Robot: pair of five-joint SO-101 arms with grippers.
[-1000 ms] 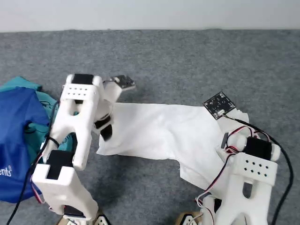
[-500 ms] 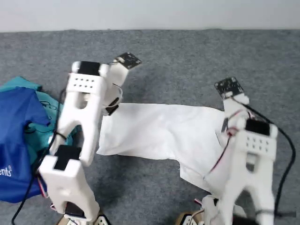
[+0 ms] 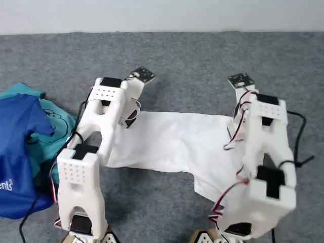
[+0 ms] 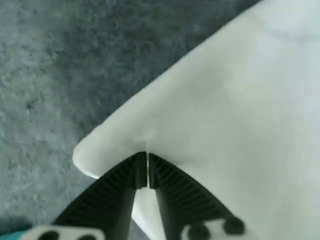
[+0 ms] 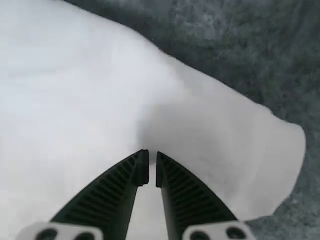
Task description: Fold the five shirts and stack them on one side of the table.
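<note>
A white shirt (image 3: 177, 142) lies spread flat in the middle of the grey table (image 3: 192, 66). My left gripper (image 3: 132, 115) sits at the shirt's far left corner. In the left wrist view its black fingers (image 4: 125, 182) are shut on the folded corner of the white shirt (image 4: 215, 110), with the gripper (image 4: 147, 159) at the cloth's edge. My right gripper (image 3: 237, 132) is over the shirt's far right part. In the right wrist view this gripper (image 5: 149, 154) is shut, and the white shirt (image 5: 100, 90) lies smooth beneath its tips.
A blue shirt (image 3: 17, 152) lies crumpled on a teal shirt (image 3: 53, 119) at the table's left edge, close to the left arm's base. Bare grey surface runs along the far side and the right of the table.
Both arms have stretched away from their bases, bringing the grippers to the white shirt's far corners. The shirt's far left corner has shifted slightly to the right.
</note>
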